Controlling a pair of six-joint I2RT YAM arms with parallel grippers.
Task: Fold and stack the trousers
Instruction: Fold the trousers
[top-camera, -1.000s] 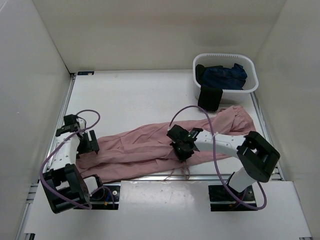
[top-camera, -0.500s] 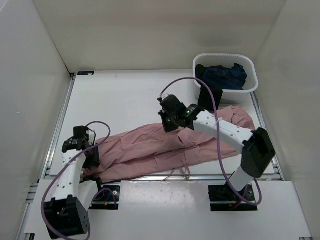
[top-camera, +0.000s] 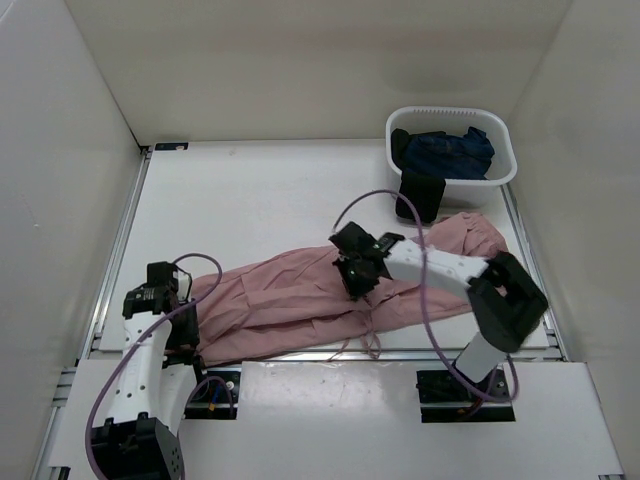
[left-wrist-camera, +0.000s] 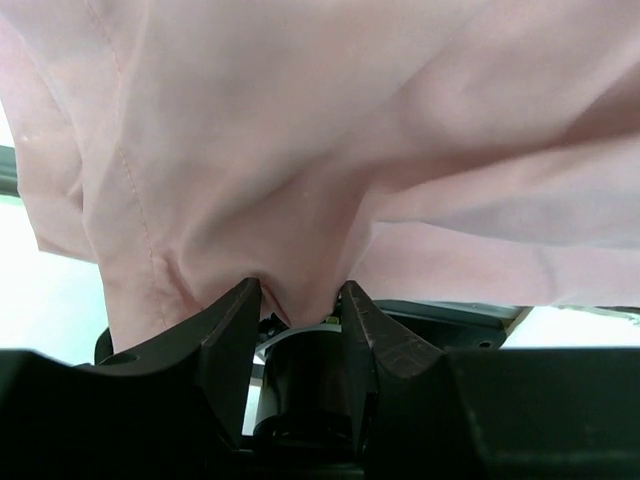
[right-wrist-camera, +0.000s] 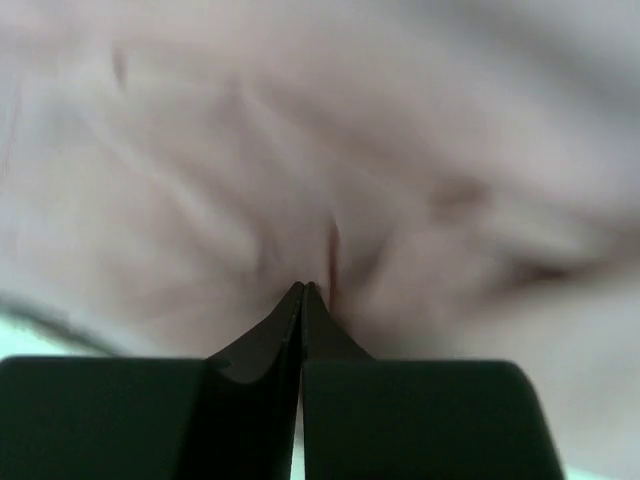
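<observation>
The dusty-pink trousers (top-camera: 280, 305) lie stretched across the near half of the table, waist at the right, leg ends at the left. My left gripper (top-camera: 184, 330) is at the leg ends near the front-left edge. In the left wrist view a bunch of trousers fabric (left-wrist-camera: 300, 150) lies loose between the parted jaws of that gripper (left-wrist-camera: 300, 300). My right gripper (top-camera: 355, 278) rests on the middle of the trousers. In the blurred right wrist view its tips (right-wrist-camera: 303, 288) are pressed together, with creases of trousers cloth (right-wrist-camera: 400, 150) radiating from them.
A white basket (top-camera: 505, 165) at the back right holds a dark navy garment (top-camera: 445, 150), and a black cloth (top-camera: 420, 195) hangs over its front wall. The pink drawstring (top-camera: 370, 342) trails over the table's front rail. White walls enclose the table.
My left gripper partly closed at the leg ends and shifted toward the front edge. My right gripper rose toward the back, then came back down onto the trousers' middle.
</observation>
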